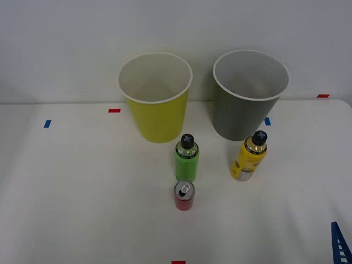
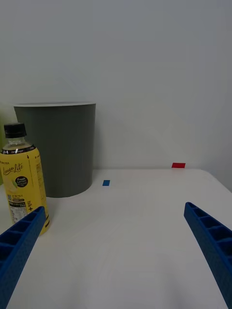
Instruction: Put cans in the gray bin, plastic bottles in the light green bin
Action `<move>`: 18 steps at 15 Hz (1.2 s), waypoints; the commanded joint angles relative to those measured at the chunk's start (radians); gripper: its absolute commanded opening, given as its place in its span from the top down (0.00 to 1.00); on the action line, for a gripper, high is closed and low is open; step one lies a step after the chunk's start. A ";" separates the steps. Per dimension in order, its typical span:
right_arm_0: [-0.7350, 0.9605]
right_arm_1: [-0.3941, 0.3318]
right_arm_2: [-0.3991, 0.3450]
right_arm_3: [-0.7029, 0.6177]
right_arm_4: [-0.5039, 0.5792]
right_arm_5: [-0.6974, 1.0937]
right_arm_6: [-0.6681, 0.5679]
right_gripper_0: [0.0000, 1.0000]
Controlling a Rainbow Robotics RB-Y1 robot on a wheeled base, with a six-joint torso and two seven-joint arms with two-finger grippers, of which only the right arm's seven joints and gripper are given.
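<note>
Bright, even light; soft shadows

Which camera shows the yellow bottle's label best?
The right wrist view: the yellow bottle stands close, label side-on with its print showing. The front view looks down on it, mostly cap and shoulder, beside the gray bin.

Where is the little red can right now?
In the front view, the red can stands upright on the white table, near the middle. It is just in front of the green-labelled bottle, and the yellow-labelled bottle is off to the robot's right.
</note>
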 commanded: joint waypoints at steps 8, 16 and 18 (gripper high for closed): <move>0.000 0.000 0.000 0.000 0.000 0.000 0.000 0.00; 0.000 0.000 0.000 0.000 0.000 0.000 0.000 0.00; 0.000 0.000 0.000 0.000 0.000 0.000 0.000 0.00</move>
